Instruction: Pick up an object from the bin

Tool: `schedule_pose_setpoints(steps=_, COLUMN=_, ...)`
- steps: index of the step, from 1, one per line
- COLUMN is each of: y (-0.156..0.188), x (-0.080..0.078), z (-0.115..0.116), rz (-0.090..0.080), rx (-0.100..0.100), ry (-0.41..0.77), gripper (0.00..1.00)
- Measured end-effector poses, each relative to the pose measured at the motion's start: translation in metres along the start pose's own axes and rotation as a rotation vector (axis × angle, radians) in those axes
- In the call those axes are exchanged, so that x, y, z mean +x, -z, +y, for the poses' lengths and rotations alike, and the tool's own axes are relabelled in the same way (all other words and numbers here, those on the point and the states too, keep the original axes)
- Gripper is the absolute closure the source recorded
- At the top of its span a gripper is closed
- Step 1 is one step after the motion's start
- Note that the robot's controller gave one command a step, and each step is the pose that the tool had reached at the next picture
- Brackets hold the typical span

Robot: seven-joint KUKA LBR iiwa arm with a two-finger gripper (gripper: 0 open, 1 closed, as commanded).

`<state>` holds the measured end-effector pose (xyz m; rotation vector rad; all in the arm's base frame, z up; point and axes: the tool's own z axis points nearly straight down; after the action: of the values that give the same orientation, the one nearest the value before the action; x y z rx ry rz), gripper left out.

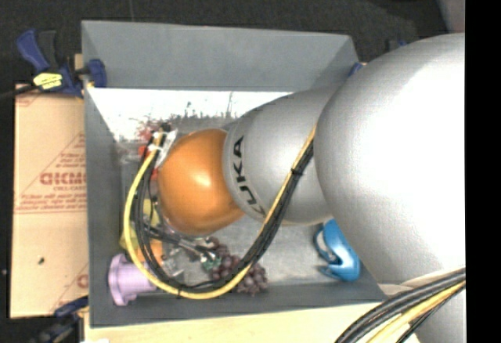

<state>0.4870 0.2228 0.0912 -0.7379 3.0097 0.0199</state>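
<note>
My gripper point(182, 250) pokes out beneath the arm's orange cover, low over the front left part of the bin. A lilac plastic cup-like piece point(125, 279) lies on its side just left of it, in the front left corner. A bunch of dark purple toy grapes point(237, 273) rests right of it against the front wall. Something orange-yellow point(133, 246) peeks out on the gripper's left, mostly hidden by cables. What lies directly under the gripper is hidden.
A blue curved plastic thing point(337, 252) lies at the front right, partly under the arm. A small red thing point(145, 132) sits near the back left wall. The arm and its cables cover the bin's middle and right.
</note>
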Motion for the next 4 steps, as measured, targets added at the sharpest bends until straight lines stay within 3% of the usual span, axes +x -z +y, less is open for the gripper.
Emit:
schedule_pose_setpoints(steps=1, y=0.032, x=0.012, z=0.001, rz=0.008, rx=0.002, ry=0.349, gripper=0.00)
schedule_pose_setpoints(steps=2, y=-0.024, x=-0.086, z=-0.040, rz=-0.005, rx=0.000, ry=0.258, gripper=0.00)
schedule_pose_setpoints(steps=3, y=-0.011, x=-0.009, z=0.008, rz=-0.044, rx=0.023, ry=0.490, gripper=1.00)
schedule_pose_setpoints(steps=4, y=-0.011, x=-0.009, z=0.007, rz=-0.044, rx=0.022, ry=0.488, gripper=1.00)
